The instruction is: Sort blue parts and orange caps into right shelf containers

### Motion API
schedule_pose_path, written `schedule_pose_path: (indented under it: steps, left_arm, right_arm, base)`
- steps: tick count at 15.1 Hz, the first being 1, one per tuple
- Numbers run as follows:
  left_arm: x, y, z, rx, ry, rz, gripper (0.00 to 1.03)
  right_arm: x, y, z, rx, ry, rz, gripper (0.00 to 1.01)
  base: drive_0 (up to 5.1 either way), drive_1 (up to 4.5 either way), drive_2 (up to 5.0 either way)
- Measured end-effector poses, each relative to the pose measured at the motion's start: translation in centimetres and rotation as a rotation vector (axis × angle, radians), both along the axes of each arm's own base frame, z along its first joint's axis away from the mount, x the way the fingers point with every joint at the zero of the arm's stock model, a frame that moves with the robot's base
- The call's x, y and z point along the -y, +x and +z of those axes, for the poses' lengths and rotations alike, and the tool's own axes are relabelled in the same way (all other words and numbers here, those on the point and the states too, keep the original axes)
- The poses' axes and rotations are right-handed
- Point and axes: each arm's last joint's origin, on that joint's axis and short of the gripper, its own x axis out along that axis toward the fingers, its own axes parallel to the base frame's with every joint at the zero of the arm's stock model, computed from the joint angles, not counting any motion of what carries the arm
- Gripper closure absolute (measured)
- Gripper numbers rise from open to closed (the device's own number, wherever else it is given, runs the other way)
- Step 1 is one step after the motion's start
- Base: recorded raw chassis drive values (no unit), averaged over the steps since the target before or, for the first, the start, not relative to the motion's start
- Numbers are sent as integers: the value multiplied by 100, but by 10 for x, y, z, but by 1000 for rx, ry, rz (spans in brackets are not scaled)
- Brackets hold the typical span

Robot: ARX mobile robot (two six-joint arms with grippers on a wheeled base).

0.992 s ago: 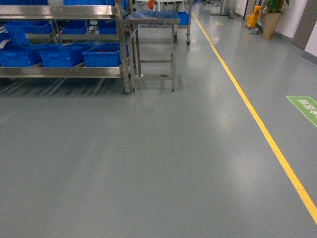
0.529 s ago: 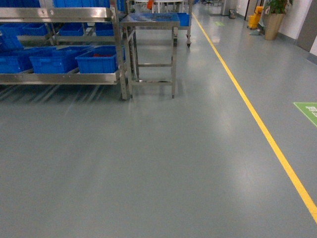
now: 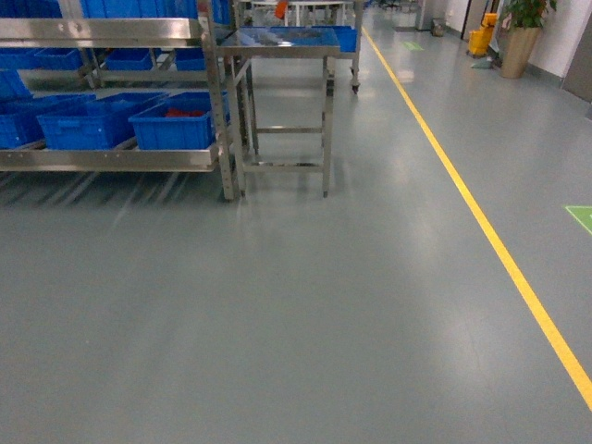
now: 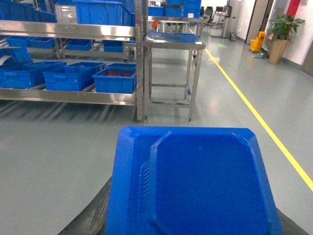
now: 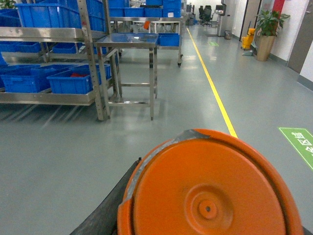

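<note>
A flat blue part point(image 4: 195, 181) with cut corners fills the lower half of the left wrist view, and my left gripper is shut on it; only a dark finger point(image 4: 90, 218) shows beside it. An orange cap point(image 5: 210, 193), round with a small centre boss, fills the lower right wrist view, with my right gripper shut on it and a dark finger point(image 5: 105, 208) at its left. The right shelf containers point(image 3: 171, 125), bright blue bins, sit on the low steel shelf far ahead to the left. Neither gripper shows in the head view.
A steel shelf rack point(image 3: 215, 92) stands at the upper left, with a small steel table point(image 3: 282, 42) beside its right end. The nearest bin holds something red point(image 3: 185, 113). A yellow floor line point(image 3: 481, 222) runs along the right. Grey floor lies between me and the rack.
The rack, bins and steel table have grown larger and slid lower in the head view, while the green floor mark drifted off to the right: my base has rolled forward towards them.
</note>
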Motion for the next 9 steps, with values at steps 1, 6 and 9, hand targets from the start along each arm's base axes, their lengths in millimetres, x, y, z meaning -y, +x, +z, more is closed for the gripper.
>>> schedule_pose_path:
  steps: [1,6,9]
  left_arm:
    - [0,0,0,-1,0,0,62]
    - [0,0,0,-1,0,0,62]
    - [0,0,0,3,0,0,62]
  right_arm:
    - [0,0,0,1,0,0,58]
    - [0,0,0,0,0,0,58]
    - [0,0,0,0,0,0,58]
  base:
    - [-12,412,-436]
    - [-2,423,-427]
    - [-9,417,-435]
